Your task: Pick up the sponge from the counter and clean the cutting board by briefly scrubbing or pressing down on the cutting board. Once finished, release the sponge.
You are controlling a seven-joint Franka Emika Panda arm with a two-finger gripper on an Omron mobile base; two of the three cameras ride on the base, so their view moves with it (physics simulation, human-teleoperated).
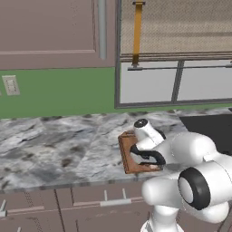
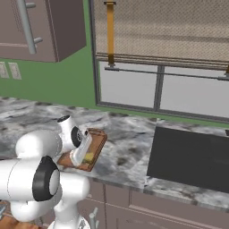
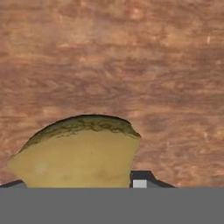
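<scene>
- Grey-and-white marbled stone counter [image 1: 59,145] runs under your green wall and window, with a black stovetop [image 2: 190,159] to the right.
- You have the flat reddish-brown wooden cutting board [image 2: 99,142] near the counter's front edge.
- Your gripper [image 2: 86,156] is down over the board, its fingers clamped on the small yellow-orange sponge [image 3: 78,155], close above the wood grain.

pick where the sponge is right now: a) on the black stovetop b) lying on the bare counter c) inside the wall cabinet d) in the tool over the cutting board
d: the hand view shows the sponge in the tool, backed by the cutting board wood.
</scene>
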